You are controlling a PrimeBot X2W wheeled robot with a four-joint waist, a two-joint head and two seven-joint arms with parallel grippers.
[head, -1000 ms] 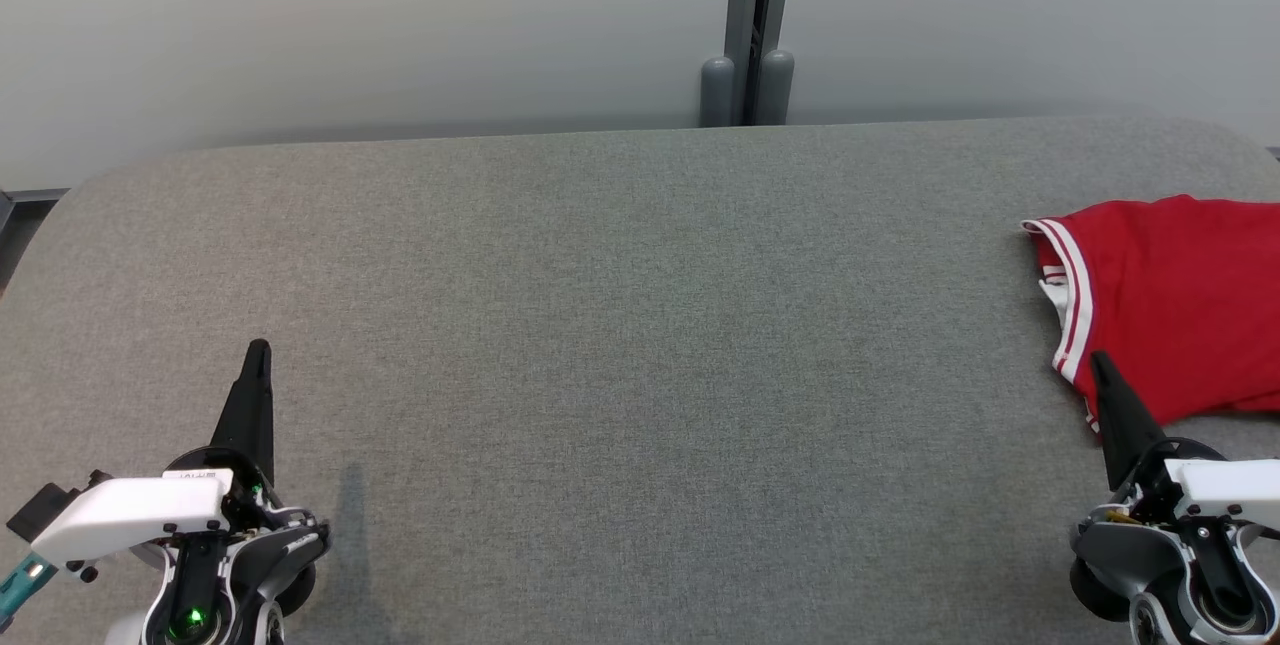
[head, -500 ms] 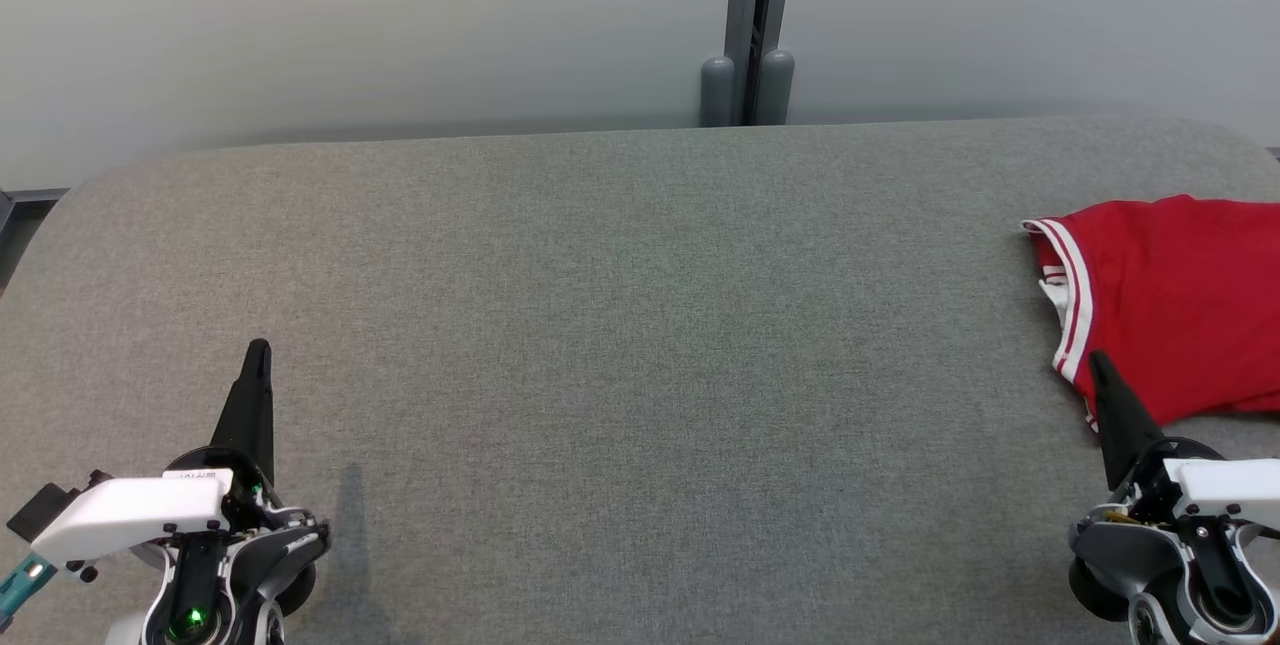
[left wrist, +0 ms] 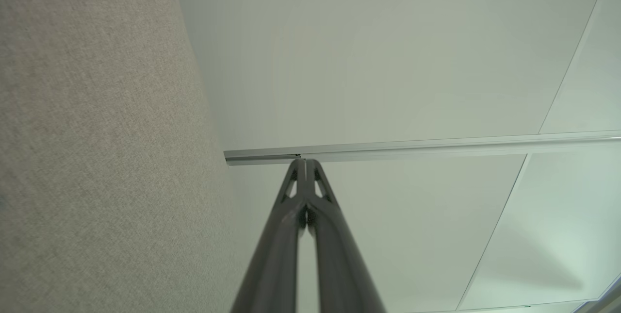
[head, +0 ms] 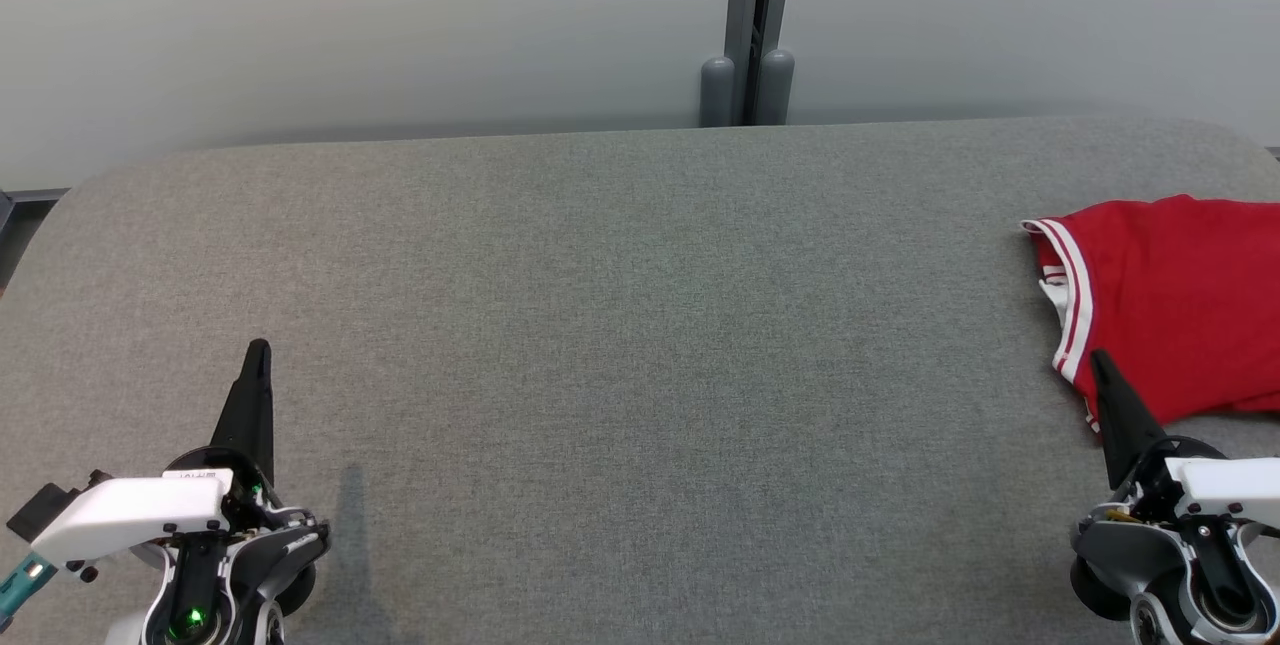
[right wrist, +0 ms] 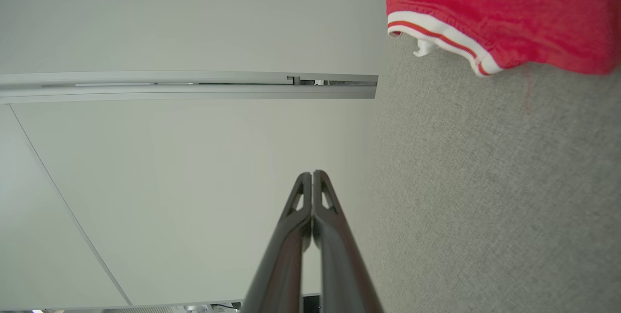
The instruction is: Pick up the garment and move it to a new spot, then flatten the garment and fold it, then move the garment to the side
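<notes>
A red garment (head: pixel 1180 305) with white and red striped trim lies at the far right of the grey fabric table (head: pixel 620 325), partly cut off by the picture's edge. The right wrist view has the same garment (right wrist: pixel 504 12) at its top right. My right gripper (head: pixel 1098 361) is shut and empty, its tips over the garment's near left edge. In its own wrist view the right gripper (right wrist: pixel 312 175) has both fingers pressed together. My left gripper (head: pixel 258 349) rests shut and empty at the lower left, far from the garment; in the left wrist view the left gripper (left wrist: pixel 304 161) is likewise closed.
A pale wall with a grey vertical post (head: pixel 748 25) stands behind the table's far edge. The table's rounded corners fall away at the far left and far right.
</notes>
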